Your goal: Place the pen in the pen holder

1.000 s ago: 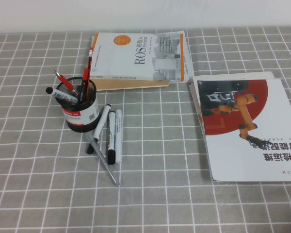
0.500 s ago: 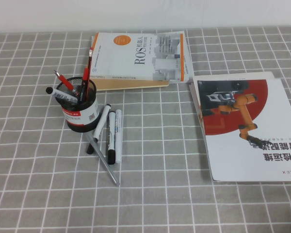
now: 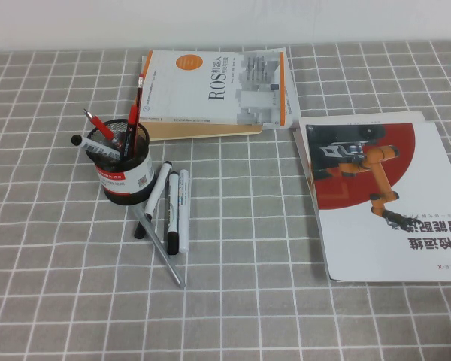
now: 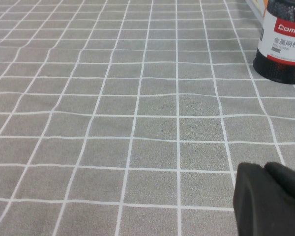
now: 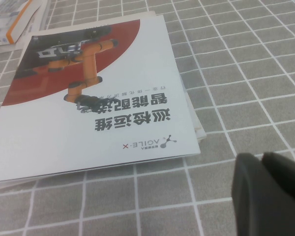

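The left gripper [image 4: 270,196] shows only as a dark bulk at the edge of its wrist view, hanging over bare bench [image 3: 286,316] well short of the pen holder [image 3: 122,167]; it is closed. The right gripper [image 5: 268,189] hovers just beside the red-and-white AgileX booklet [image 3: 379,199], far from the holder, also closed. The pen [image 3: 161,252] lies flat just in front of the holder, beside three white markers [image 3: 172,207]. Judging by this, nothing is started: approach, grasp, lift and drop all remain
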Motion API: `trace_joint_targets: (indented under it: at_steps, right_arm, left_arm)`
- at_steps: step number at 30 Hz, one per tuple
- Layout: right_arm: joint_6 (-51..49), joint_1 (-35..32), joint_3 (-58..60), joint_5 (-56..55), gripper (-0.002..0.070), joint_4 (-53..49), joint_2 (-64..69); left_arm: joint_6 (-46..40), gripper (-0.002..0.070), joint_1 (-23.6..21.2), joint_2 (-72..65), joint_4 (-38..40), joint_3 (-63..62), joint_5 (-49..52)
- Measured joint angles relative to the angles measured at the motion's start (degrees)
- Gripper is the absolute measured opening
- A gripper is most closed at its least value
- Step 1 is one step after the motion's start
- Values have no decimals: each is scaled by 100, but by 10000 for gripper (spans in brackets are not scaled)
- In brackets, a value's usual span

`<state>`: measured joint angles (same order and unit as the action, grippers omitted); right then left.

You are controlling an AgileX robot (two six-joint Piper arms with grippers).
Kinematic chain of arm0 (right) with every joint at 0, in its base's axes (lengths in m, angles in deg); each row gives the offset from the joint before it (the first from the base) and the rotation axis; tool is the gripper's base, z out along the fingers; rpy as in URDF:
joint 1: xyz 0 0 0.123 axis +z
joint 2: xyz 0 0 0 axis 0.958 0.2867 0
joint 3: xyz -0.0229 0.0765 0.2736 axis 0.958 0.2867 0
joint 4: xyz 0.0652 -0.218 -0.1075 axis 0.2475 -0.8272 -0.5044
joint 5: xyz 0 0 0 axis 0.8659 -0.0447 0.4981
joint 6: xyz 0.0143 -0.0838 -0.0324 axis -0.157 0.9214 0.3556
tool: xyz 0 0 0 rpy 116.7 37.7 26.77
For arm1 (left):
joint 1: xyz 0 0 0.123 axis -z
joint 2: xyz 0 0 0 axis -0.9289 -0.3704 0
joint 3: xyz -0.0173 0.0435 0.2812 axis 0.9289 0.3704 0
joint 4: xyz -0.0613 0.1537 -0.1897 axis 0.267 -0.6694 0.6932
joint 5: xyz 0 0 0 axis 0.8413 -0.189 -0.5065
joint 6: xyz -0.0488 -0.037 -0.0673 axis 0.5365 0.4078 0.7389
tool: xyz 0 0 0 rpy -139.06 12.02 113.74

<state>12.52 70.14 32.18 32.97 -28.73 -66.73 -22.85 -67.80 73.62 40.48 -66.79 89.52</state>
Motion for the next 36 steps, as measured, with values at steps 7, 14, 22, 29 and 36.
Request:
trace_joint_targets:
  at_steps: [7, 14, 22, 29, 36]
  right_arm:
    - [0, 0, 0, 0, -13, 0, 0]
    - [0, 0, 0, 0, -13, 0, 0]
    - [0, 0, 0, 0, -13, 1900, 0]
    - [59, 0, 0, -173, -13, 5990, 0]
    - [1406, 0, 0, 180, -13, 6096, 0]
  left_arm:
    - [0, -5, 0, 0, 0, 0, 0]
    - [0, -5, 0, 0, 0, 0, 0]
    - [0, -5, 0, 0, 0, 0, 0]
    - [0, -5, 0, 0, 0, 0, 0]
    - [0, -5, 0, 0, 0, 0, 0]
